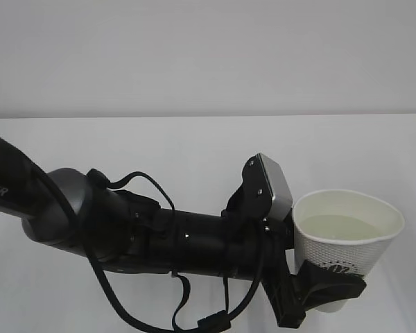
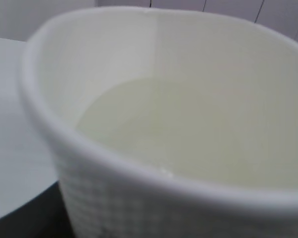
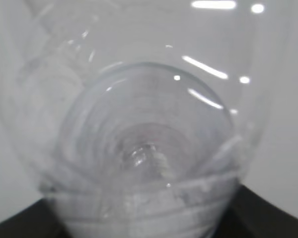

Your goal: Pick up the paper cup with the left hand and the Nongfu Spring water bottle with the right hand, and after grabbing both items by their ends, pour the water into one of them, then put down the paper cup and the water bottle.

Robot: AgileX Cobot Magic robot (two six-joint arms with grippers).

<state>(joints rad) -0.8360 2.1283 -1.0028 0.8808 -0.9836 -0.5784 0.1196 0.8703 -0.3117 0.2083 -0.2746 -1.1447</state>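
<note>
Holding the paper cup (image 1: pixel 347 239) low on its wall above the surface (image 1: pixel 194 146), the left gripper (image 1: pixel 326 288) squeezes its rim oval; harder pressure could spill the water (image 1: pixel 343 227). The right gripper holds the Nongfu Spring water bottle (image 3: pixel 149 129).

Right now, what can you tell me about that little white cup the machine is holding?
The paper cup is small, white and tapered, with a rolled rim and a dimpled outer wall carrying a dark printed mark. It stands upright, raised off the white table, with the left gripper clamped round its lower part. The squeeze has pressed its mouth out of round. Inside sits clear, faintly yellowish water, filling it partway. Nothing else touches it.
</note>
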